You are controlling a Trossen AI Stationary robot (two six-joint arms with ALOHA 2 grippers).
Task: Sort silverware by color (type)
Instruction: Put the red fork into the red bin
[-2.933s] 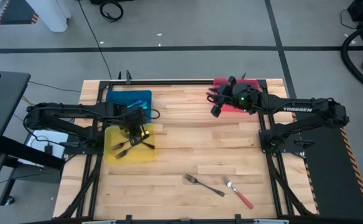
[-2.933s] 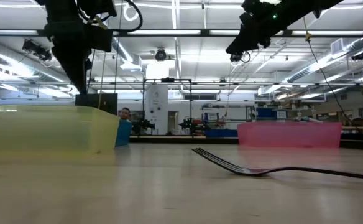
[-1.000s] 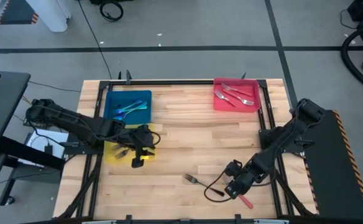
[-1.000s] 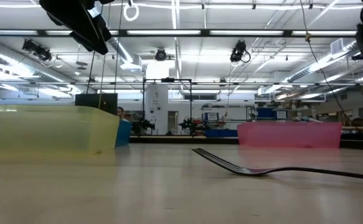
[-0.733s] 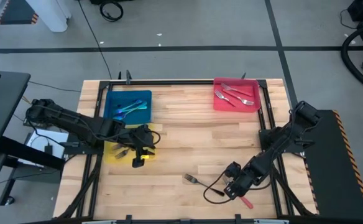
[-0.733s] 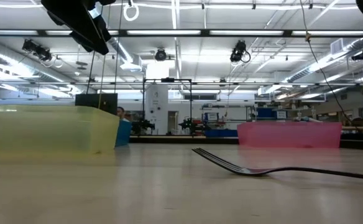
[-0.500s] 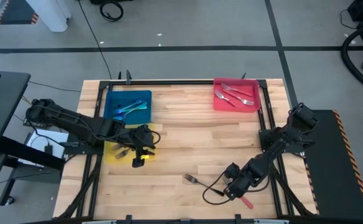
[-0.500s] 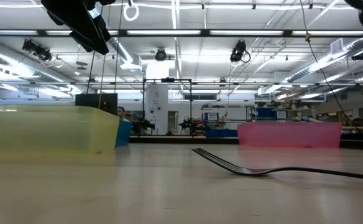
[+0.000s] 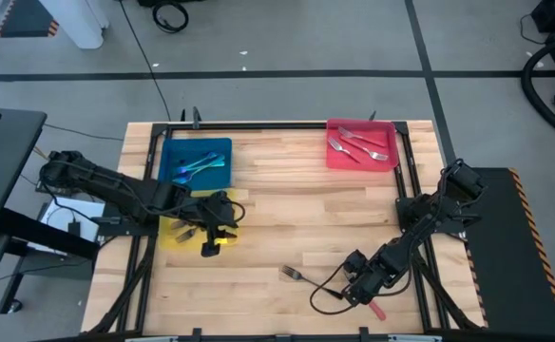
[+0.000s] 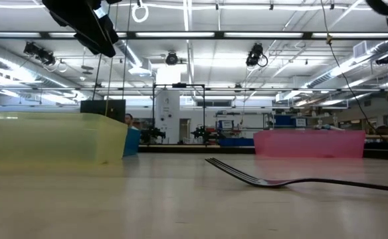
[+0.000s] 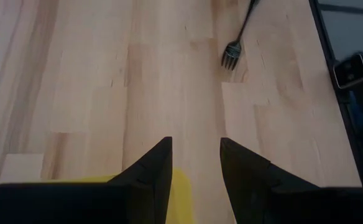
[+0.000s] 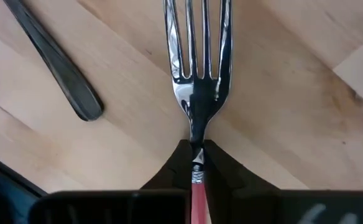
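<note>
A red-handled fork [image 12: 197, 68] lies near the table's near edge, with my right gripper [image 9: 357, 285] shut on it; its red handle [image 9: 376, 308] sticks out behind the gripper. A plain grey fork [image 9: 301, 276] lies flat on the wood just left of it and also shows in the low view [image 10: 280, 180]. My left gripper [image 9: 210, 244] hovers open over the near right corner of the yellow tray [image 9: 168, 237], touching nothing. In the left wrist view its fingers [image 11: 153, 165] stand apart above the tray's edge [image 11: 180, 186]. My right gripper pinches the red-handled fork at its neck [image 12: 197, 149], where the metal meets the red handle, one finger on each side. The fingers come slanting down from the table's right near side. The tines [image 12: 197, 31] point away past the fingertips. Whether the fork is off the wood, I cannot tell.
The yellow tray holds grey forks [image 9: 184, 231]. The blue tray [image 9: 222, 144] at the far left holds teal forks [image 9: 197, 166]. The red tray [image 9: 331, 160] at the far right holds red-handled forks [image 9: 355, 142]. Bare wood lies between the trays and the two loose forks.
My right gripper has come down from over the red tray to the red-handled fork near the near edge. The grey fork has not moved.
</note>
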